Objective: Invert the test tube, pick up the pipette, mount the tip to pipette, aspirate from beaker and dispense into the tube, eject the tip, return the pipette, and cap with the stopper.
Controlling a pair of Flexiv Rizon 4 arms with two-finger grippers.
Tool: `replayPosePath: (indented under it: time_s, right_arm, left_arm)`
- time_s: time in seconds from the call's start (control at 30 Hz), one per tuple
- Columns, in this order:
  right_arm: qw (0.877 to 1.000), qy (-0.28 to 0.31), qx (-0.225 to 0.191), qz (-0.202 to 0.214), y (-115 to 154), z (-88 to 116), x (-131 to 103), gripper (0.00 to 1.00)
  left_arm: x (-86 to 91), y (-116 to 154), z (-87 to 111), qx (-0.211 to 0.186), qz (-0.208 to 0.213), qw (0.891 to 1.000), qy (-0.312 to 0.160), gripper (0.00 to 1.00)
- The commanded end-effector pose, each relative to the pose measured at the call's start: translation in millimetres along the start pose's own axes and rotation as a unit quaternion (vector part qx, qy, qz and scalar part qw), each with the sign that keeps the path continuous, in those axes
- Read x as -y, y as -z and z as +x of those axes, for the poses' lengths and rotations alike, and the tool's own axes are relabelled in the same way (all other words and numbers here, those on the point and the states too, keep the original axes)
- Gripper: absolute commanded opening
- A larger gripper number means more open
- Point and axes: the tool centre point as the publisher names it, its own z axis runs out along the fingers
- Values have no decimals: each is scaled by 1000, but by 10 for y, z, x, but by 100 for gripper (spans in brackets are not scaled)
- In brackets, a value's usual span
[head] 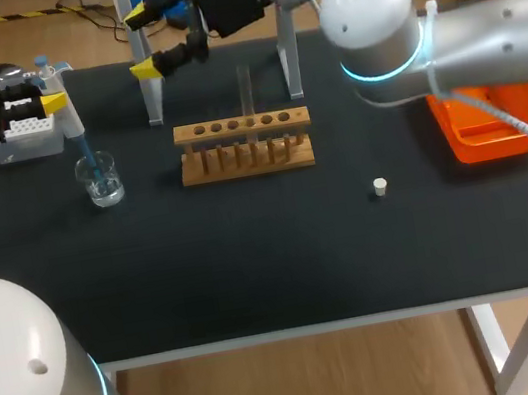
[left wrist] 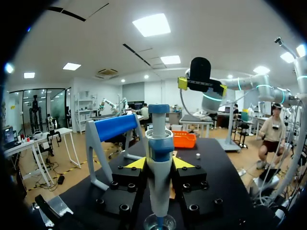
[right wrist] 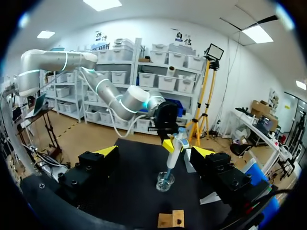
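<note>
The left fingers [head: 54, 103] are clamped on the pipette [head: 69, 116]. It is nearly upright, with its blue tip [head: 86, 154] down inside the beaker [head: 100, 180]. The beaker is at 9 o'clock from the rack [head: 245, 146], where the tube [head: 246, 91] stands upright. The tip box [head: 26, 142] is at 10 o'clock from the beaker. The stopper [head: 380, 186] lies on the worktop [head: 254, 260] at 4 o'clock from the rack, and the orange tray [head: 488, 128] is at 3 o'clock. The right fingers [head: 165, 58] are apart with nothing between them, at 11 o'clock from the rack, partly covering the stand [head: 153, 89].
</note>
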Motion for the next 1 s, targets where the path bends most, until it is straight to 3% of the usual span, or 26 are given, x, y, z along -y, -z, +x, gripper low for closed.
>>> replayPosePath:
  time_s: [0.03, 0.2, 0.33, 0.4, 0.43, 0.47, 1.0]
  right_arm:
    - [997, -8, -72, 0, -122, -138, -67, 100]
    - [996, -18, -83, 1, -274, -274, -219, 100]
    - [993, -24, -115, -12, -434, -387, -336, 100]
    - [992, -34, -125, -9, -514, -439, -342, 55]
    - [992, -33, -121, -4, -577, -482, -338, 40]
    - [992, -35, -124, 0, -620, -502, -337, 3]
    - [991, -64, -117, 4, -1032, -625, -277, 0]
  left_arm:
    - [-2, 12, -8, -3, 1, 1000, 0, 0]
    - [-2, 12, -8, -3, 1, 1000, 0, 0]
    - [-2, 12, -8, -3, 1, 1000, 0, 0]
    - [-2, 12, -8, -3, 1, 1000, 0, 0]
    - [-2, 12, -8, -3, 1, 1000, 0, 0]
    - [-2, 12, -8, -3, 1, 1000, 0, 0]
    - [-2, 12, -8, -3, 1, 1000, 0, 0]
